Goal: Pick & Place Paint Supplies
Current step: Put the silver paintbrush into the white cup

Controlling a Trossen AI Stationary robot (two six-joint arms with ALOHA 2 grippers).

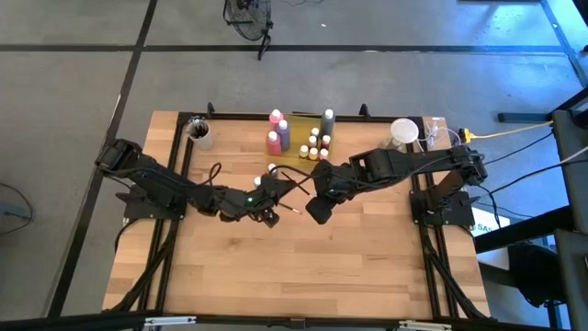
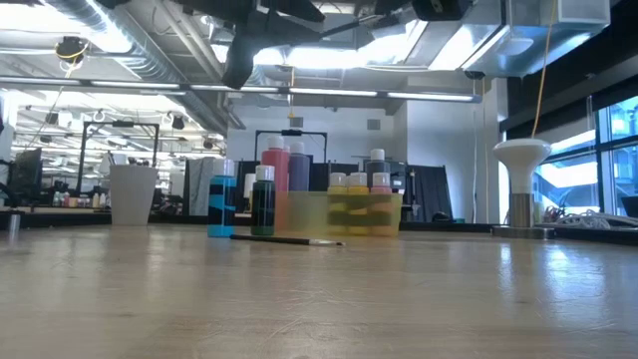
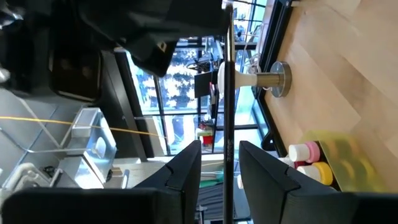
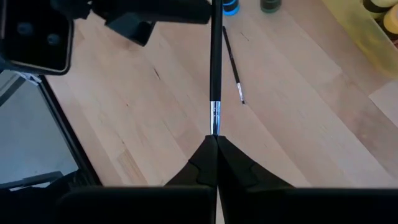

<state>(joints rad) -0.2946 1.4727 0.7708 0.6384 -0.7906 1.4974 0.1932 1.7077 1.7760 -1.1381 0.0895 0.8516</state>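
A thin dark brush (image 4: 215, 62) hangs in the air between both grippers over the table's middle. My right gripper (image 4: 215, 138) is shut on it. My left gripper (image 3: 221, 162) is open, with one finger on each side of the brush shaft (image 3: 227, 93) and a gap to both. A second brush (image 4: 234, 62) lies flat on the wood, also seen in the low view (image 2: 289, 239). A blue (image 2: 221, 204) and a green small bottle (image 2: 262, 199) stand near it. Pink (image 1: 274, 140), purple (image 1: 284, 133) and grey (image 1: 328, 119) bottles stand at the yellow tray (image 1: 299, 152). My right gripper pinches the brush at its silver ferrule end (image 4: 215, 118) between the two fingertips; the bristles are hidden behind the fingers. The fingers lie along the brush, which runs straight on from them toward my left gripper. The brush is lifted clear of the table.
A pale cup (image 1: 197, 131) stands near the far left corner and another (image 1: 402, 131) near the far right. Small white-capped bottles (image 1: 317, 147) sit in the tray at the far edge. Bare wood (image 1: 303, 267) covers the table's near half.
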